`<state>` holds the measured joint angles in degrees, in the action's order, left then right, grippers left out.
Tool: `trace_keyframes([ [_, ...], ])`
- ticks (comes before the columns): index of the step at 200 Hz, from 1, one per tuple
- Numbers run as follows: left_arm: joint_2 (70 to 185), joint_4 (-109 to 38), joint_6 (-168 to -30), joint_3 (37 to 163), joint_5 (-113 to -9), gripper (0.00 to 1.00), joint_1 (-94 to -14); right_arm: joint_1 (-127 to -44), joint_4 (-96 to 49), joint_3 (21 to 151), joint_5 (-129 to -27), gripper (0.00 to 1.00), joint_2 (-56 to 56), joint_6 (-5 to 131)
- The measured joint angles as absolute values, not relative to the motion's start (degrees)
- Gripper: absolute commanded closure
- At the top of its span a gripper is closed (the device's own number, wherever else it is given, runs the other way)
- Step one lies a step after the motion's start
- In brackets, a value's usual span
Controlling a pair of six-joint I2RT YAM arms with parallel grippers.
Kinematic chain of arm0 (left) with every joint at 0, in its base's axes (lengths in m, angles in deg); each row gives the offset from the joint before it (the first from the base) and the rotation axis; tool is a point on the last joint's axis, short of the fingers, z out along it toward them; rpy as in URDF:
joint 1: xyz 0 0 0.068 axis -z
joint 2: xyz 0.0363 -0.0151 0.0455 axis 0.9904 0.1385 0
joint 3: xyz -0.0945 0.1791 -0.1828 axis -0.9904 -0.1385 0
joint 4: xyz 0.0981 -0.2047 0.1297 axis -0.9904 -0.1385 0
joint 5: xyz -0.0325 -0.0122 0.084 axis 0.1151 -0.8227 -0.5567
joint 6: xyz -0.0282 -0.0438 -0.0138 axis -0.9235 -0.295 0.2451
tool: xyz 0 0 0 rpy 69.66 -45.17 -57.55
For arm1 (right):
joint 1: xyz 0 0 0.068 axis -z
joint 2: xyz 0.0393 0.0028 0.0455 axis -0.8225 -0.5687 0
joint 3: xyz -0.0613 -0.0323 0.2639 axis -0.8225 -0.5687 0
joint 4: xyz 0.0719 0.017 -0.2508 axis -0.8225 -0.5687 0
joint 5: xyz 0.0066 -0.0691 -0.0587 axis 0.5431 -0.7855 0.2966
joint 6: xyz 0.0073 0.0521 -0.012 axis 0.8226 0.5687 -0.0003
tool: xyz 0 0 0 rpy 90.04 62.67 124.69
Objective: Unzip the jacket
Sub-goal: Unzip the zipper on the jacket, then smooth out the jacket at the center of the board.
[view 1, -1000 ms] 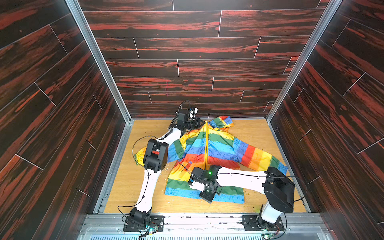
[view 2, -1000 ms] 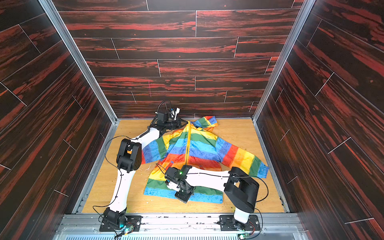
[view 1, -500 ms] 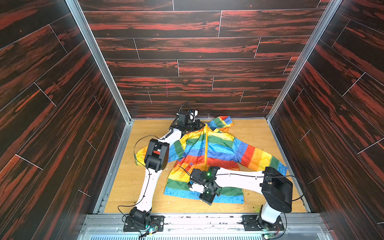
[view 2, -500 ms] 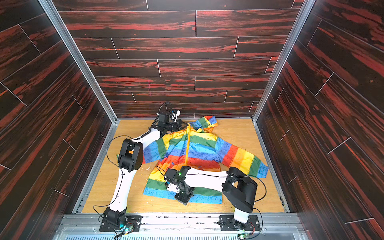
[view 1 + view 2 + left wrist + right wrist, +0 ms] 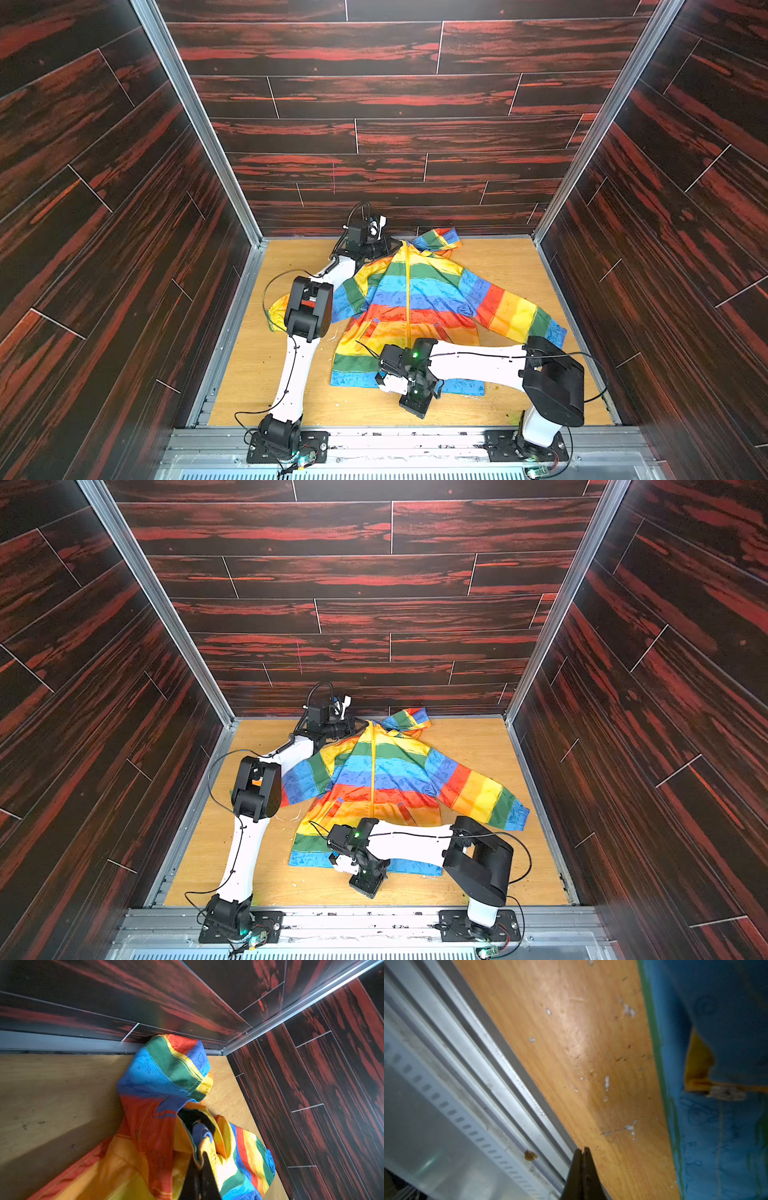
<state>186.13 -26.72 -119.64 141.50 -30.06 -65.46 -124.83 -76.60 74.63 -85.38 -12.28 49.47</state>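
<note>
- Left fingers (image 5: 197, 1184): closed on the yellow collar edge of the jacket (image 5: 415, 291), at the top end of the zipper (image 5: 408, 299).
- Right fingers (image 5: 576, 1180): pressed together, gripping nothing. Tips are over bare wood of the surface (image 5: 519, 257), between the blue hem (image 5: 716, 1147) and the front metal rail (image 5: 500, 1076).
- Jacket position: front up and spread on the surface in both top views (image 5: 390, 771). The hood (image 5: 166, 1068) is against the base of the back wall, and the hem faces the arm bases.
- Right forearm (image 5: 473, 365): crosses above the lower stripes.
- Zipper at the hem: blurred; open or closed cannot be determined.
</note>
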Motion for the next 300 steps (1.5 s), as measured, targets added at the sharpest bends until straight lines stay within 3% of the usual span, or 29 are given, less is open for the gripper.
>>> trace_keyframes([
  [13, 186.1, -26.2, -119.6, 140.8, -29.6, 0.96, -65.5, -124.0, -74.8, 73.3, -86.7, 0.77, -10.4, 51.2],
  [29, 186.1, -25.6, -119.4, 139.9, -29.4, 0.58, -65.4, -121.7, -71.7, 71.4, -88.7, 0.64, -5.6, 54.3],
  [33, 186.1, -25.6, -119.3, 139.6, -29.7, 0.34, -65.4, -120.7, -70.5, 70.7, -89.0, 0.61, -4.0, 54.9],
  [38, 186.0, -25.5, -119.1, 139.2, -30.1, 0.19, -65.4, -119.5, -69.1, 69.8, -89.4, 0.59, -2.0, 56.6],
  [54, 185.1, -27.3, -117.5, 137.5, -32.2, 0.0, -65.4, -115.6, -64.7, 67.4, -90.3, 0.58, 4.1, 60.3],
  [81, 179.1, -35.5, -112.5, 132.4, -38.6, 0.0, -65.3, -111.7, -58.7, 64.4, -91.2, 0.58, 8.3, 67.5],
  [115, 156.1, -42.3, -108.7, 111.8, -49.1, 0.04, -63.4, -109.4, -52.8, 58.6, -89.8, 0.57, 8.5, 75.5],
  [137, 140.4, -45.3, -108.0, 99.8, -52.9, 0.07, -57.3, -107.5, -51.7, 55.5, -89.6, 0.57, 9.1, 79.6],
  [158, 133.2, -46.2, -108.2, 91.4, -53.4, 0.09, -49.3, -105.7, -51.0, 52.7, -89.2, 0.57, 11.8, 83.2],
  [183, 134.8, -49.4, -108.2, 87.2, -52.4, 0.15, -44.1, -104.0, -50.2, 49.6, -87.3, 0.57, 15.3, 86.7],
  [246, 141.0, -58.1, -106.9, 85.9, -51.8, 0.22, -41.0, -102.8, -44.1, 44.9, -81.9, 0.57, 16.8, 92.0],
  [300, 147.9, -62.2, -105.7, 89.7, -52.6, 0.27, -38.5, -101.6, -41.9, 44.6, -80.2, 0.73, 15.1, 94.4],
])
